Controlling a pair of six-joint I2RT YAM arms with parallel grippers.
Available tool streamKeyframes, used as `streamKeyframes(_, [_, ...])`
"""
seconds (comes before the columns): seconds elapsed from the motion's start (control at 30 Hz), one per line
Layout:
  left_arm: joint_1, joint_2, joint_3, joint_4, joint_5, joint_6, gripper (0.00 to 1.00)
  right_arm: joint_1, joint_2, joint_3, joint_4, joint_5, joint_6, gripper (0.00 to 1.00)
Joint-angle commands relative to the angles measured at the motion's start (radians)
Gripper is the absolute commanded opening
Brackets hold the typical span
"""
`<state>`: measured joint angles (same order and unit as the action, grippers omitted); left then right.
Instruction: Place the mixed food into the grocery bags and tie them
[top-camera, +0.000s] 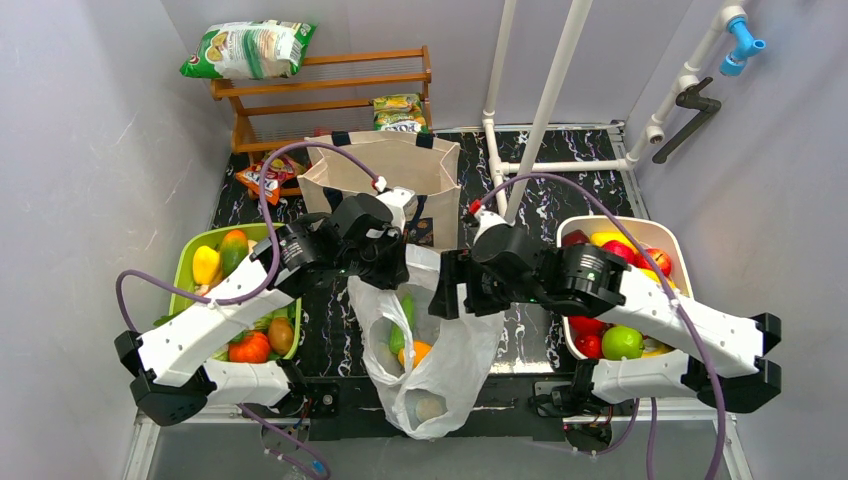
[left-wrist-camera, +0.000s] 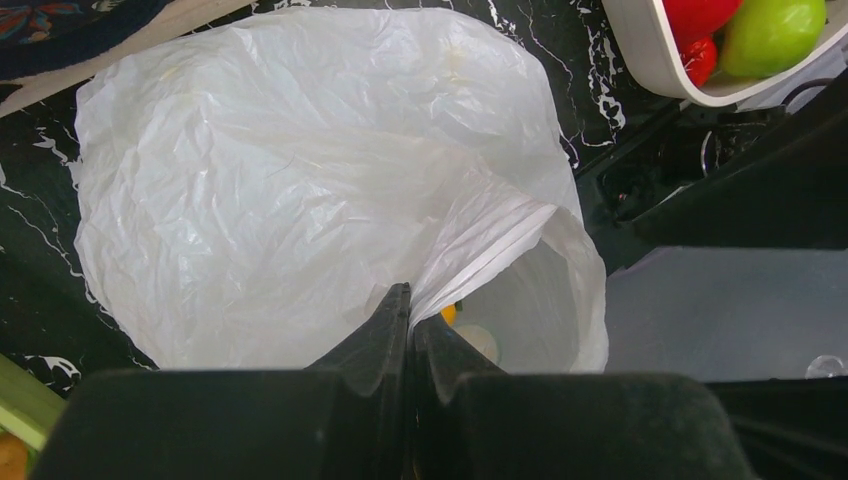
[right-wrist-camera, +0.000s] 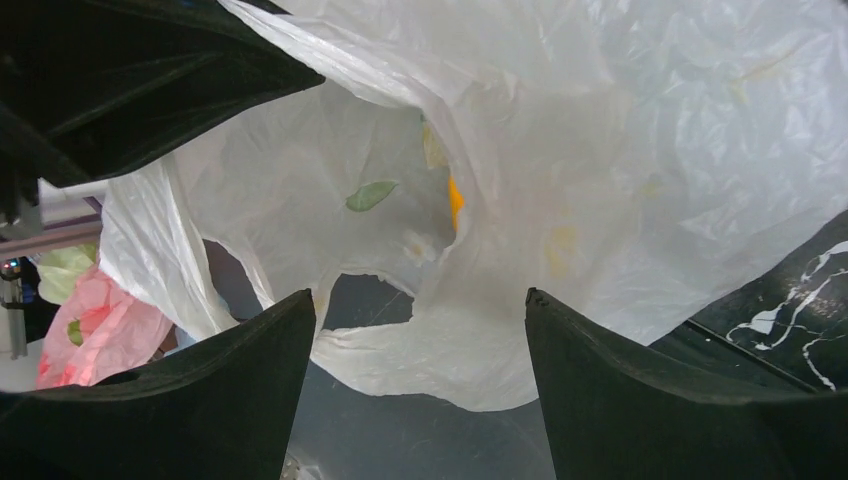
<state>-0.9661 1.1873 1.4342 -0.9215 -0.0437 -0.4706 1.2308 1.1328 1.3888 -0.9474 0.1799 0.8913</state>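
The white plastic bag (top-camera: 432, 350) hangs over the table's near edge between the arms, with green, orange and pale food showing through it. My left gripper (top-camera: 405, 262) is shut on a bunched strip of the bag's rim, seen in the left wrist view (left-wrist-camera: 412, 300) with the bag (left-wrist-camera: 300, 180) spread beyond. My right gripper (top-camera: 447, 287) is open at the bag's right side. In the right wrist view it (right-wrist-camera: 420, 300) faces the bag (right-wrist-camera: 600, 150), whose torn-looking edge lies between the jaws untouched. The beige tote (top-camera: 380, 170) stands open behind.
A green tray (top-camera: 190, 262) of fruit and vegetables sits left. A white tray (top-camera: 672, 240) of apples and lemons sits right and shows in the left wrist view (left-wrist-camera: 650, 60). Snack packets (top-camera: 250, 48) lie on a wooden rack (top-camera: 330, 85) behind. White pipes (top-camera: 545, 110) rise at back right.
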Motion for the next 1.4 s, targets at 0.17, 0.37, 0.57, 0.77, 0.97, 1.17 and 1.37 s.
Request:
streamKeyframes(0.17, [0.0,-0.023,0.027,0.016,-0.015,-0.049,0.0,0.047,0.102,0.035,-0.075,0.053,0.144,0.85])
streamKeyframes(0.37, [0.0,-0.042,0.023,0.011,-0.021,-0.045,0.0,0.05,0.143,0.018,-0.126,0.07,0.14,0.77])
streamKeyframes(0.57, [0.0,-0.056,0.033,-0.013,-0.033,-0.039,0.0,0.052,0.136,-0.069,-0.144,0.082,0.098,0.74])
streamKeyframes(0.77, [0.0,-0.091,0.021,-0.047,-0.057,-0.041,0.0,0.052,0.071,-0.111,-0.178,0.174,0.023,0.66])
streamKeyframes(0.97, [0.0,-0.155,-0.011,-0.094,-0.077,-0.064,0.0,0.041,0.002,-0.13,-0.21,0.283,-0.081,0.54])
streamKeyframes(1.17, [0.0,-0.225,-0.103,-0.082,-0.043,-0.102,0.0,0.032,-0.024,-0.152,-0.212,0.334,-0.134,0.53])
streamKeyframes(1.37, [0.0,-0.285,-0.217,-0.023,0.039,-0.131,0.0,0.03,-0.052,-0.175,-0.161,0.283,-0.197,0.72])
